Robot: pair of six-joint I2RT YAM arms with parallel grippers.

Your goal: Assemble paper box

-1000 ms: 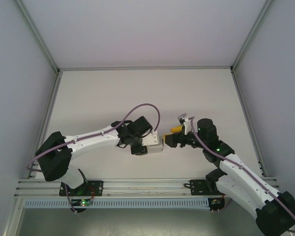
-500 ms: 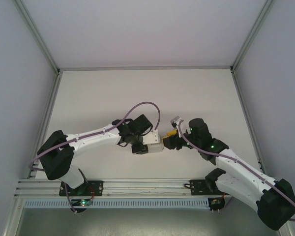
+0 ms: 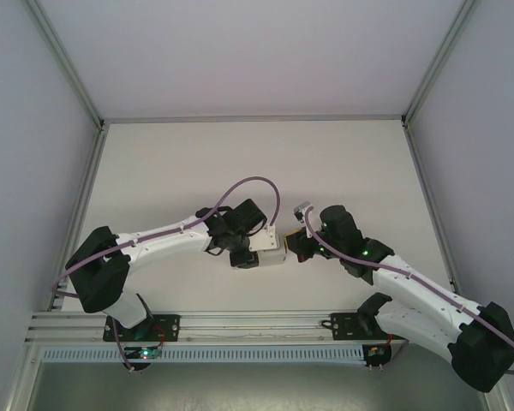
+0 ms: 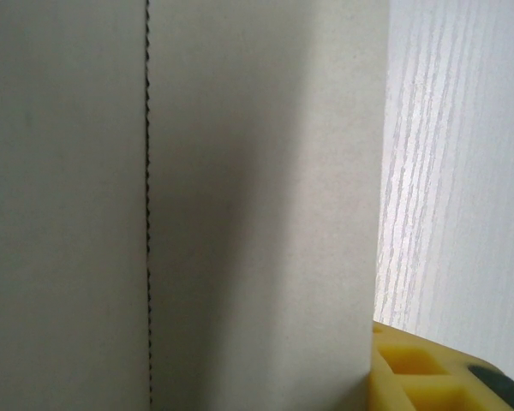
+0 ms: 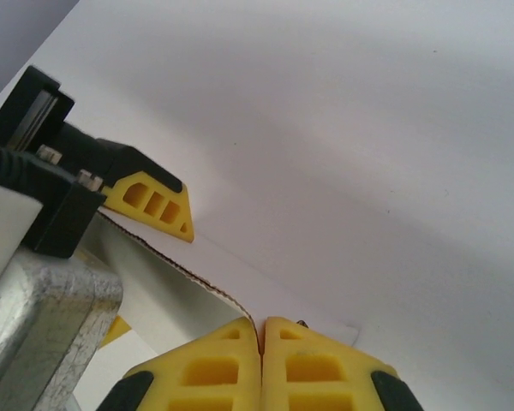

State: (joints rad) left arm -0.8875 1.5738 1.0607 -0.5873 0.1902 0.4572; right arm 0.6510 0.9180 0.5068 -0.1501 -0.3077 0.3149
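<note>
The right hand (image 5: 261, 349) is closed. Its two yellow fingertips (image 5: 218, 364) are pressed flat together on a thin edge of the paper box (image 4: 265, 171), where a perforated crease (image 5: 197, 278) of the box runs into the seam between them.

The left hand (image 3: 265, 248) grips the box from the opposite side. One of its yellow fingers (image 5: 150, 199) lies against a box panel just beyond that crease. In the left wrist view, another yellow finger shows at the box's lower right corner. That view shows the box close up as a wall of white paperboard, with a dotted perforation line (image 4: 146, 214) running from top to bottom across its left part.

From above, the box sits between the two hands, and each arm reaches in to it from its own side. The white desk (image 3: 240, 163) lies beneath the box and spreads well beyond it. Metal frame rails (image 3: 257, 118) edge the desk far from the box, and pale grey walls rise behind them.
</note>
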